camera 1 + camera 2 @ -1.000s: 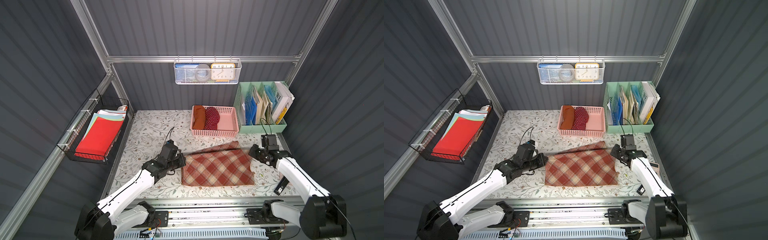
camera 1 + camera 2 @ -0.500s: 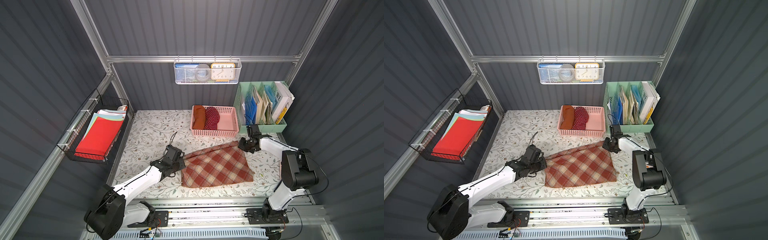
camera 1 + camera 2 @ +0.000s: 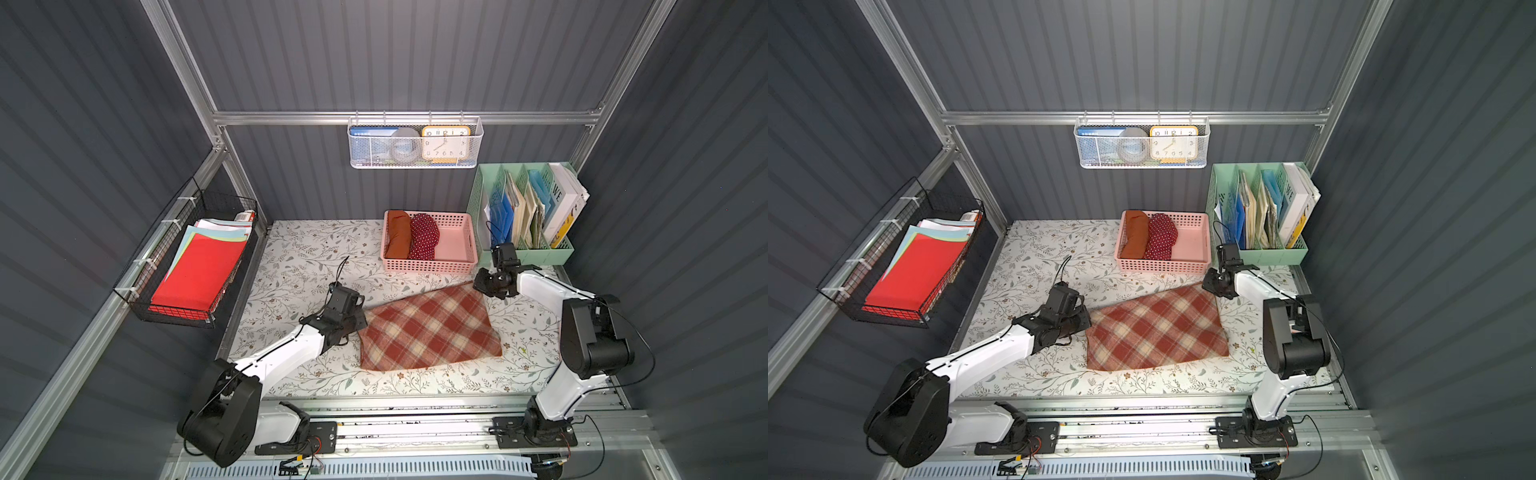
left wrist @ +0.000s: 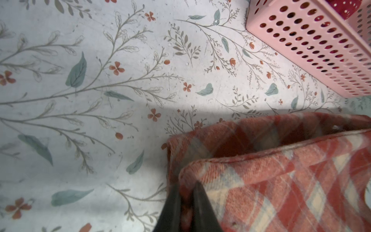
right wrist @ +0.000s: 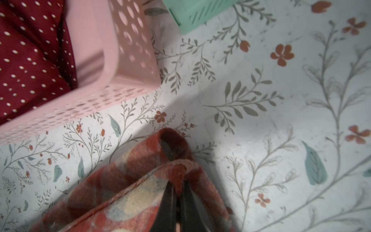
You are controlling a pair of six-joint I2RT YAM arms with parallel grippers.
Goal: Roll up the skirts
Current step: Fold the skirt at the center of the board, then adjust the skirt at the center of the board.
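The red-and-cream plaid skirt (image 3: 428, 328) (image 3: 1154, 328) lies flat on the floral table. My left gripper (image 3: 361, 322) (image 4: 185, 192) is at its left far corner, shut on a fold of the cloth (image 4: 281, 180). At the far right corner, my right gripper (image 3: 478, 284) (image 5: 178, 190) is shut on the plaid edge (image 5: 130, 190), held slightly off the table. The rust-orange skirt (image 3: 397, 235) and the polka-dot skirt (image 3: 424, 237) (image 5: 30, 60) sit rolled in the pink basket (image 3: 428, 266).
The pink basket (image 4: 313, 46) (image 5: 120, 60) stands just behind the plaid skirt. A green file holder (image 3: 523, 253) (image 5: 196, 12) stands at the back right. A black wire tray with red paper sheets (image 3: 195, 274) hangs on the left wall. A white wire basket (image 3: 415, 145) hangs high on the back wall.
My right gripper has carried the skirt's far right corner left and back towards the basket. The left arm has sunk lower, its gripper staying at the left corner.
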